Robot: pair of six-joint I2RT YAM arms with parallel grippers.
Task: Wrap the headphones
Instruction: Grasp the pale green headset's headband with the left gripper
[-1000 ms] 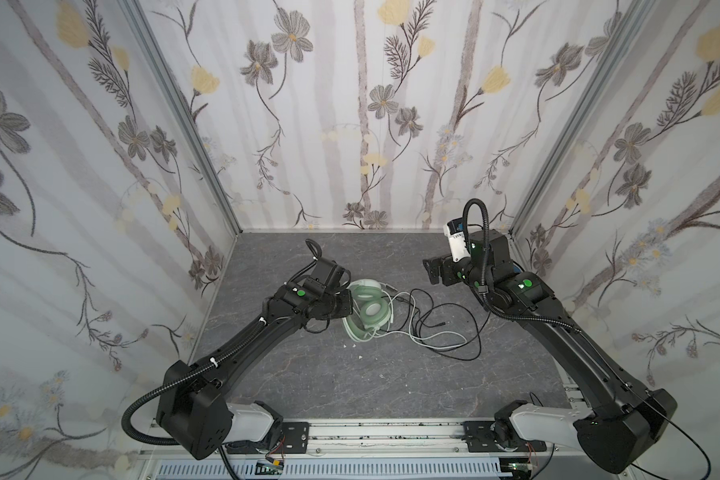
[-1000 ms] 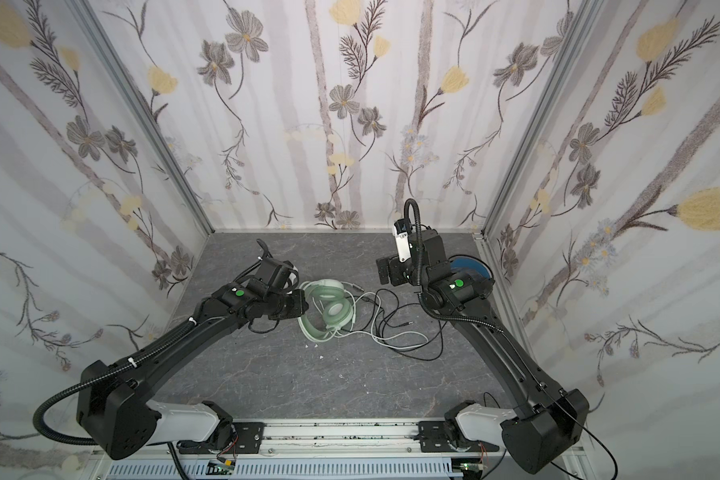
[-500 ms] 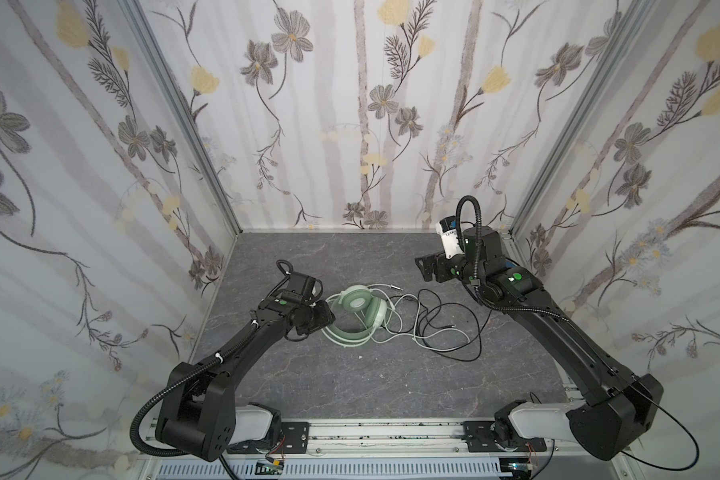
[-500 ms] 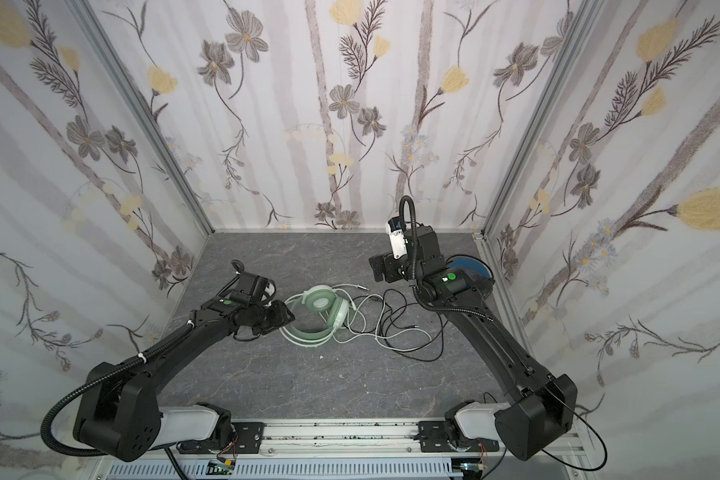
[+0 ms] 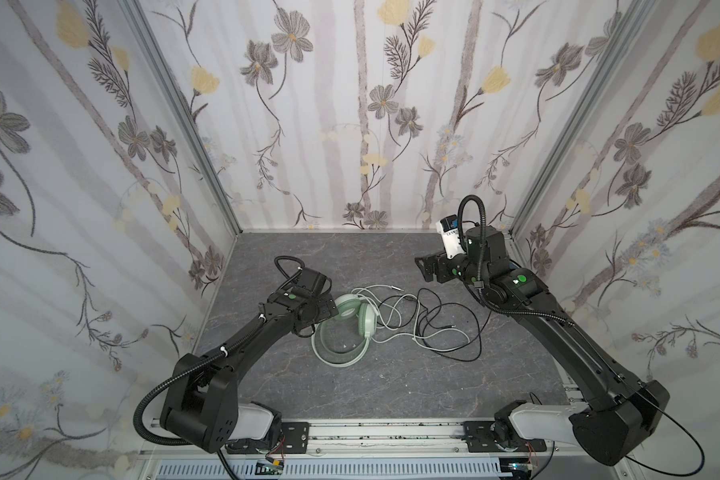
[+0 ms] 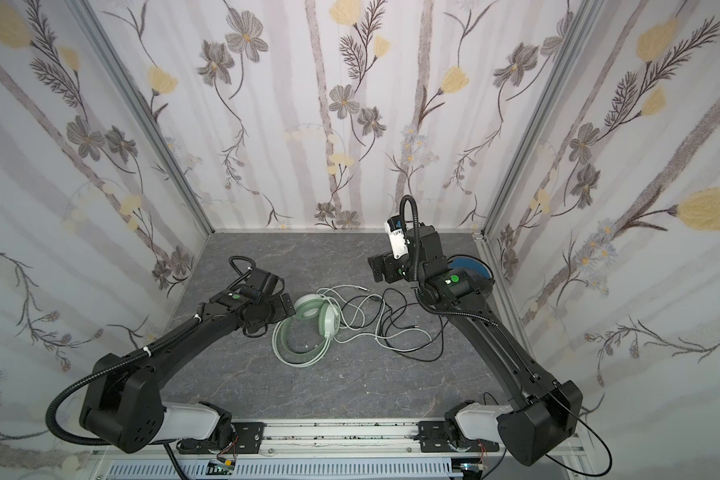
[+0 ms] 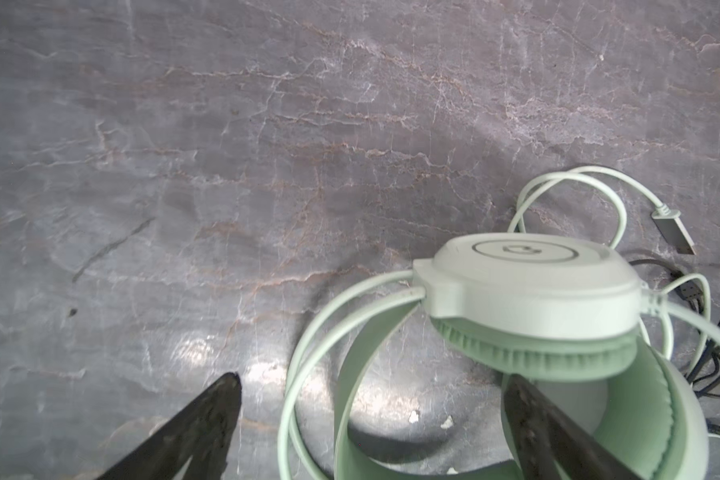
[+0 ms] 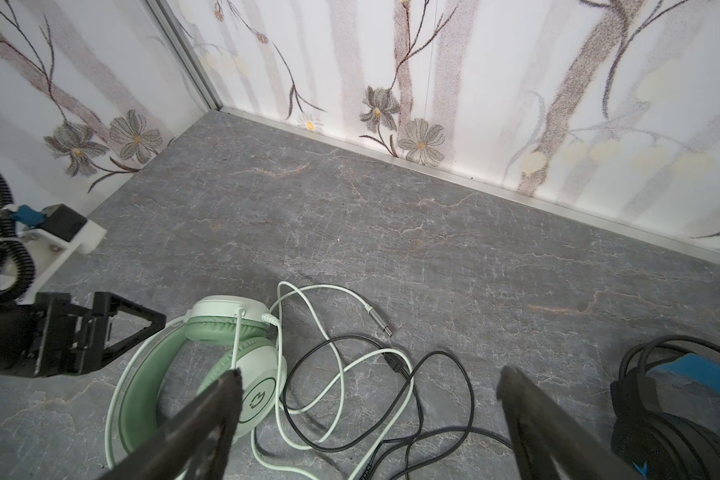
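Observation:
The mint-green headphones lie on the grey table, headband flat toward the front. Their whitish cable trails right and is tangled with a loose black cable. My left gripper is open at the left earcup. The headband lies below its fingers untouched. My right gripper is open and empty, hanging above the table at the back right. The black headphones with blue inner band sit by the right wall, mostly hidden behind the right arm in both top views.
Flowered walls close the table on the left, back and right. A metal rail runs along the front edge. The whitish cable's metal plug lies behind the tangle. Bare table stretches to the back wall.
My left gripper has gone from shut to open and let go of the mint-green headphones, after dragging them left and forward. The headband now lies flat. The right gripper shifted slightly left.

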